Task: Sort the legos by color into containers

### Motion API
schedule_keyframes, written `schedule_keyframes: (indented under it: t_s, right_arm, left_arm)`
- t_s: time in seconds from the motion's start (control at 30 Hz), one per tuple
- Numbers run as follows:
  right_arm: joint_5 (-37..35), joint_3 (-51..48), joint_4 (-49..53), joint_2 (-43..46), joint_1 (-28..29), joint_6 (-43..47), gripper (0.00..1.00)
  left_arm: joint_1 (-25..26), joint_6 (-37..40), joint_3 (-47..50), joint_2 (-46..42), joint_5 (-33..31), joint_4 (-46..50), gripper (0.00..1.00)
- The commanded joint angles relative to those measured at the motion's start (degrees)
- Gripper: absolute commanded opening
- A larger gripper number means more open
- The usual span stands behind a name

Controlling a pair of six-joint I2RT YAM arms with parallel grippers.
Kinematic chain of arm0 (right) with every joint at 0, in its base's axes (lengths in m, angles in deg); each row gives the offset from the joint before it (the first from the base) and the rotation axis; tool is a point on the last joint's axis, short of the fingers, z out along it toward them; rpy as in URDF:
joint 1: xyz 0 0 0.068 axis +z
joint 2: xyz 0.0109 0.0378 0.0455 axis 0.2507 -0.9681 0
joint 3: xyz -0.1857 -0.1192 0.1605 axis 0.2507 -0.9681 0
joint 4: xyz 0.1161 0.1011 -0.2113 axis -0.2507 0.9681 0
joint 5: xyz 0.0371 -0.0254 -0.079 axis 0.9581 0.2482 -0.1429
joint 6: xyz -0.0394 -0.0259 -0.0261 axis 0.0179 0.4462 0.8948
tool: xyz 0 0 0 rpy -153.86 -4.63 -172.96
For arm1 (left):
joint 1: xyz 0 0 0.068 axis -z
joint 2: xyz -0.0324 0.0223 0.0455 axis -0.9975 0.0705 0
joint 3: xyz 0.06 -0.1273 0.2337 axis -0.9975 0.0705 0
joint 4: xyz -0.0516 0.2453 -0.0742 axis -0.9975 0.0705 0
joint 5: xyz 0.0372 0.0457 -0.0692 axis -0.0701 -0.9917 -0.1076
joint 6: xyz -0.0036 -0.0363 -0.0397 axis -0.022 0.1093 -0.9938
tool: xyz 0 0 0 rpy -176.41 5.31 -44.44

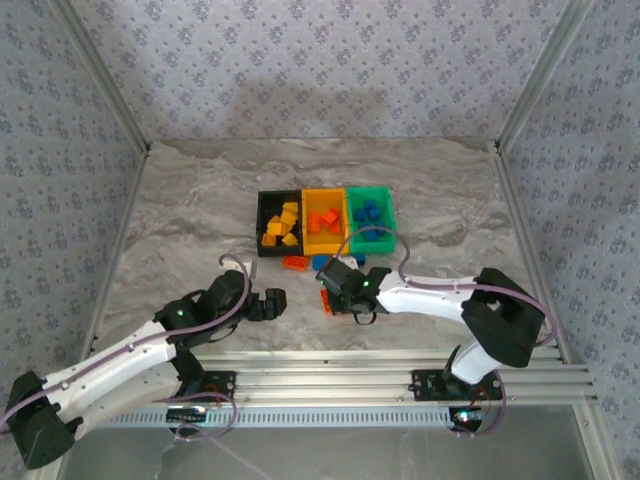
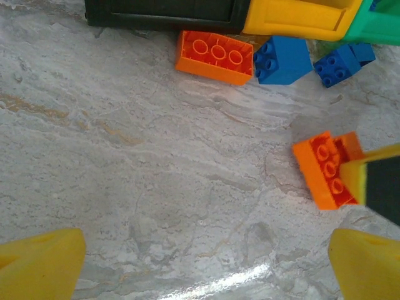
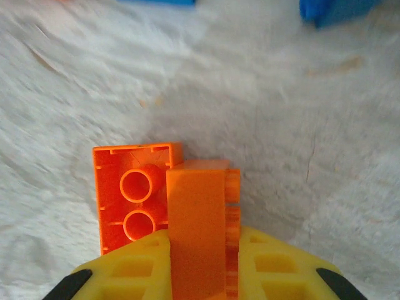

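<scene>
The containers stand joined in a row mid-table: black (image 1: 262, 222) with yellow legos, yellow-orange (image 1: 324, 240) with orange-red ones, green (image 1: 371, 238) with blue ones. In front of them lie a loose orange brick (image 2: 214, 57) and two blue bricks (image 2: 281, 59) (image 2: 342, 64). My right gripper (image 3: 200, 240) is shut on an orange brick (image 3: 199, 212) held on edge between its yellow fingers (image 3: 281, 265). A second orange brick (image 3: 128, 197) rests against it, hollow side toward the camera. My left gripper (image 2: 203, 269) hovers open over bare table, left of that pair (image 2: 328, 169).
The bins' near walls, black (image 2: 162, 12), yellow (image 2: 300, 19) and green (image 2: 381, 25), run along the top of the left wrist view. A metal frame rail (image 1: 380, 380) borders the table's near edge. Marble table surface (image 1: 190, 220) stretches left of the bins.
</scene>
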Motion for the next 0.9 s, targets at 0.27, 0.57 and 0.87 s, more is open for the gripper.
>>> schedule_keyframes:
  t_s: [0.27, 0.57, 0.87]
  right_arm:
    - [-3.25, 0.35, 0.49, -1.18, 1.50, -3.64, 0.44]
    - [-4.62, -1.06, 1.27, 1.89, 1.29, -4.75, 0.52]
    - [-4.28, -2.67, 0.84, 2.59, 0.46, -5.23, 0.57]
  left_arm:
    - [-0.25, -0.18, 0.50, -0.95, -0.38, 1.02, 1.00]
    - [-0.28, -0.50, 0.90, -1.03, -0.02, 0.37, 1.00]
    - [-0.31, -0.70, 1.08, -0.77, 0.16, -0.08, 1.00]
